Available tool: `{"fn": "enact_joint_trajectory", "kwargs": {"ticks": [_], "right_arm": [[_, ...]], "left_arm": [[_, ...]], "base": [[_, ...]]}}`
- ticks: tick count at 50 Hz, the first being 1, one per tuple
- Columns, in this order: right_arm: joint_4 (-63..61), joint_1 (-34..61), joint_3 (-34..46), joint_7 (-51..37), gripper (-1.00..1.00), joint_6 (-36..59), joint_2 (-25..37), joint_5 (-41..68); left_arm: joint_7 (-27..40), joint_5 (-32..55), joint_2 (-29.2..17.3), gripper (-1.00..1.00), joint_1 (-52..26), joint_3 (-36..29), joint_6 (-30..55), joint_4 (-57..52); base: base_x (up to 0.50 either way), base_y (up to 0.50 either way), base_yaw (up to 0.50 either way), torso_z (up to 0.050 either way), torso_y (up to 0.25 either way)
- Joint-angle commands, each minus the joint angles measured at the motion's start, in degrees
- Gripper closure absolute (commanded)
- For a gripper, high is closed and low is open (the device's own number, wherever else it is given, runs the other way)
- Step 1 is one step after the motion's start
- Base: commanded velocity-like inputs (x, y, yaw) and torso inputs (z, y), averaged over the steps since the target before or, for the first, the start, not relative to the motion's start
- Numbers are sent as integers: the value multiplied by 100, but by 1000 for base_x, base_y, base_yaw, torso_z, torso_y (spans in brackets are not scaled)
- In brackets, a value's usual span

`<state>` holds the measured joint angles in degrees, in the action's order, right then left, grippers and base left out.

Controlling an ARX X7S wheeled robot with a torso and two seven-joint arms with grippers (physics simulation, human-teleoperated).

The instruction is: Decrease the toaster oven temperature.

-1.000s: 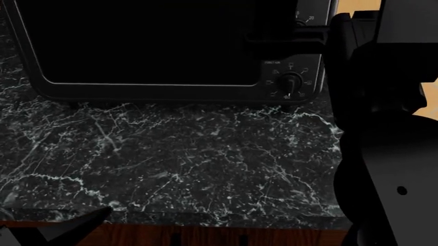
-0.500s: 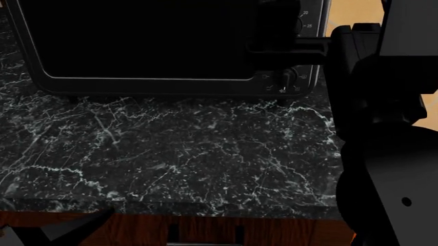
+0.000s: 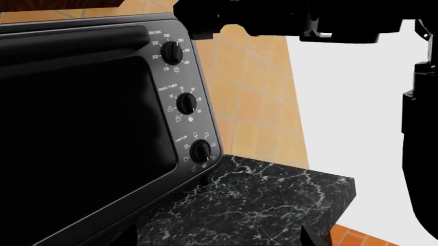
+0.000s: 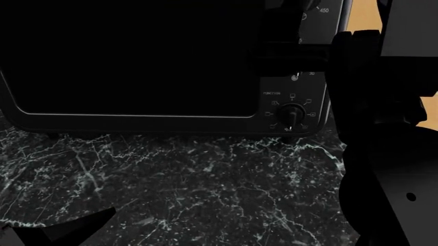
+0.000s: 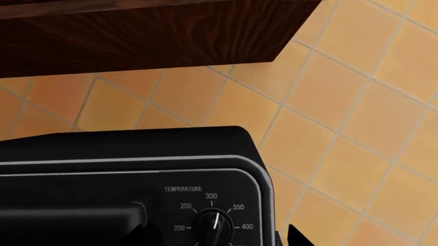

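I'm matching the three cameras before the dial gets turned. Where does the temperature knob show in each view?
Left wrist view: temperature knob, topmost of three in the toaster oven's knob column.
Right wrist view: bottom edge, knob under the "TEMPERATURE" label, pointer just past 300.
Head view: knob partly visible at the top edge, beside the dark right arm; the numeral 450 shows next to it.
Shared landmark: the oven's knob column, whose FUNCTION knob also shows in the left wrist view.

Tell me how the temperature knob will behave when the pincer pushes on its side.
The temperature knob is round with a raised grip ridge, so it will probably turn rather than slide. Its glossy black surface may be slippery. The toaster oven looks boxy and sits on feet on the counter, so it probably stays put.
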<state>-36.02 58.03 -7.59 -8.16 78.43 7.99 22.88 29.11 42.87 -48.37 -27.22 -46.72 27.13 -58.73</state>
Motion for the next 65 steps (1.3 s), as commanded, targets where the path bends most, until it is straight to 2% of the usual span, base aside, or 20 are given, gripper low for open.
{"fn": "enact_joint_trajectory", "kwargs": {"ticks": [1, 20, 37, 65], "right_arm": [[171, 434, -110, -197, -100, 896, -13, 112], [1222, 875, -350, -472, -100, 683, -213, 93], [1819, 685, -199, -954, -100, -27, -518, -170], [2327, 755, -141, -1096, -100, -342, -625, 341]], "left_arm": [[19, 25, -26, -100, -81, -107, -43, 41], [-46, 106, -100, -100, -154, -117, -201, 192], [-127, 20, -70, -100, -168, -183, -298, 305], [-132, -154, -106, -100, -127, -319, -355, 294]], "base": [[0, 0, 0, 0, 0], [0, 0, 0, 0, 0], [0, 0, 0, 0, 0], [0, 0, 0, 0, 0]]}}
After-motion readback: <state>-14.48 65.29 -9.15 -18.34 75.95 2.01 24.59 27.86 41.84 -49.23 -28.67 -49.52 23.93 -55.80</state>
